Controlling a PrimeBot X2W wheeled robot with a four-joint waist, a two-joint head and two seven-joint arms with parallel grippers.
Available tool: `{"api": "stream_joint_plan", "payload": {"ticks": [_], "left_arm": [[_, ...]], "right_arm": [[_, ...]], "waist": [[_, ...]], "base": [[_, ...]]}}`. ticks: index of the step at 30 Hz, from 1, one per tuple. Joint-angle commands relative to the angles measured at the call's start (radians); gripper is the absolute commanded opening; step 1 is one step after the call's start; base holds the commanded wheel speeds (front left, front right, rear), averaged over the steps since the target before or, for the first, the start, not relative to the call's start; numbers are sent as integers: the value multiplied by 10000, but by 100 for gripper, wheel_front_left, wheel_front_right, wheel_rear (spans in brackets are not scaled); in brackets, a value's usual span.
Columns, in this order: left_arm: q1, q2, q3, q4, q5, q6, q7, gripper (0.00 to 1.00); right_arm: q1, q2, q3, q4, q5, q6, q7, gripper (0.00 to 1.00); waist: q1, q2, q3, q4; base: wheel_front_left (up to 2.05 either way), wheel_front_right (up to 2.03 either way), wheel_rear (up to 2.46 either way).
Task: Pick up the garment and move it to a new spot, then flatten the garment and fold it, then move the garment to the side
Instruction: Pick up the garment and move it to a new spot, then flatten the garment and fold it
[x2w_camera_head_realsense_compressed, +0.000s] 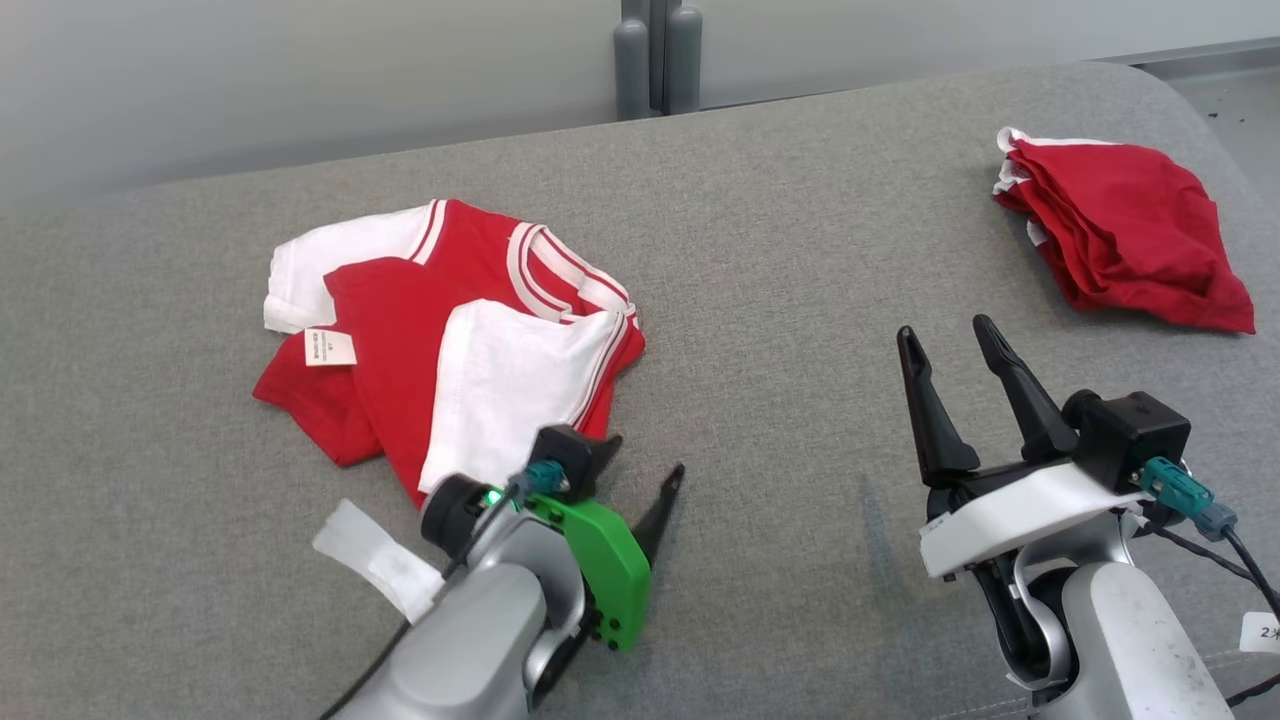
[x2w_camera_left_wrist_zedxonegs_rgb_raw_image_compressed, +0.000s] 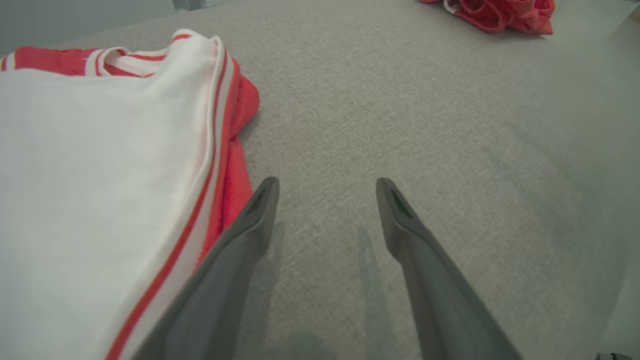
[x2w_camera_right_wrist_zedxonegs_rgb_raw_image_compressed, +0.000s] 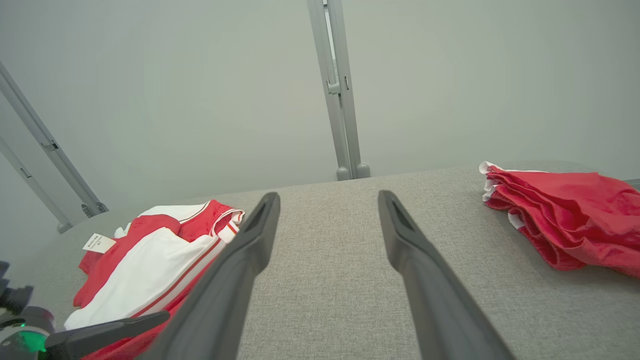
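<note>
The garment is a red T-shirt with white sleeves and striped trim, lying folded in a loose heap on the grey fabric surface, left of centre. My left gripper hovers low at the heap's near right corner. In the left wrist view it stands open over bare fabric, its left finger beside the garment's striped edge, holding nothing. My right gripper is raised at the right, open and empty; its wrist view shows the jaws wide apart, with the garment at lower left.
A second red garment with white trim lies bunched at the far right of the surface, also seen as a red pile. A grey post stands behind the far edge. A white tape strip hangs from my left arm.
</note>
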Motion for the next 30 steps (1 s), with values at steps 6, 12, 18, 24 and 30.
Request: {"api": "stream_joint_plan", "payload": {"ticks": [6, 12, 18, 24, 30], "left_arm": [[691, 22, -1249, -1138, -1293, 451, -138, 100], [168, 28, -1191, -1044, -1833, 1131, -715, 100], [-369, 288, -493, -19, -2195, 1272, -951, 100], [-918, 573, 573, 1150, -3083, 1341, -981, 100], [-1407, 799, 1198, 2062, -3684, 1088, -861, 100]], "right_arm": [[304, -29, -67, -70, -84, 1, 116, 100], [519, -31, -244, -198, -164, 1, 200, 100], [561, -29, -230, -349, -84, 1, 249, 100], [232, -29, -214, -754, -145, 1, 207, 100], [4, -29, -291, -1030, -224, 1, 206, 100]], "waist": [[1, -1, -415, 33], [1, -1, -635, 256], [1, -1, -647, 317], [1, -1, -120, -84], [1, -1, 447, -509]], "base": [[0, 0, 0], [0, 0, 0], [0, 0, 0], [0, 0, 0], [0, 0, 0]]}}
